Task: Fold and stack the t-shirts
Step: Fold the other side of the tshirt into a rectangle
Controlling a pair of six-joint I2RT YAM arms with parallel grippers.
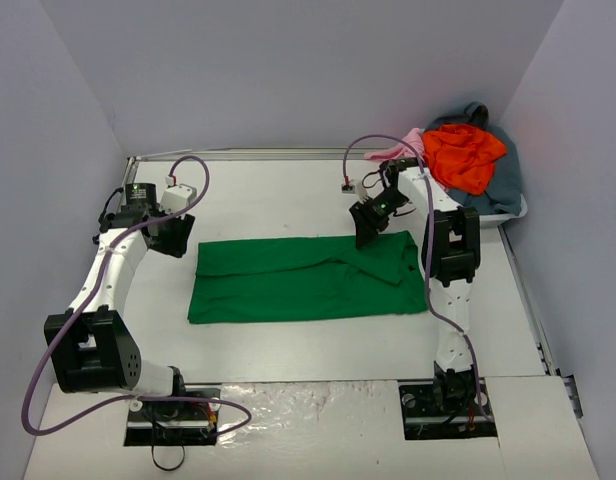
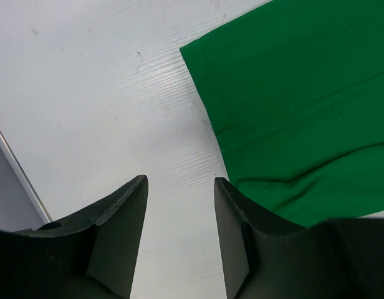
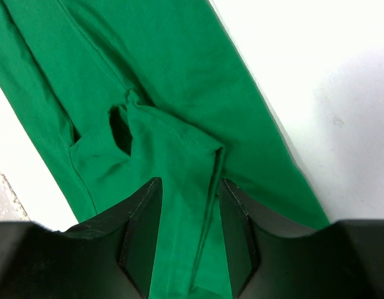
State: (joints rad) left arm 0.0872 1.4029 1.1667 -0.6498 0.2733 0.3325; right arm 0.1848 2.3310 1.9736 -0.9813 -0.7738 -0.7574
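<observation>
A bright green t-shirt (image 1: 298, 280) lies flat on the white table as a long folded band. My right gripper (image 1: 371, 232) hangs over its right end, open. In the right wrist view a folded-over sleeve flap (image 3: 173, 149) of the green t-shirt (image 3: 167, 75) lies below and between the spread fingers (image 3: 142, 218), which do not pinch it. My left gripper (image 1: 173, 240) is open just past the shirt's far left corner. In the left wrist view the left gripper (image 2: 179, 180) has only bare table between its jaws, and the green t-shirt (image 2: 304, 93) lies to the right.
At the back right a white tub (image 1: 493, 213) holds a heap of other t-shirts: an orange-red one (image 1: 466, 155) on top, a pale pink one (image 1: 403, 148) and a grey-blue one (image 1: 503, 175). Walls close in the table on three sides.
</observation>
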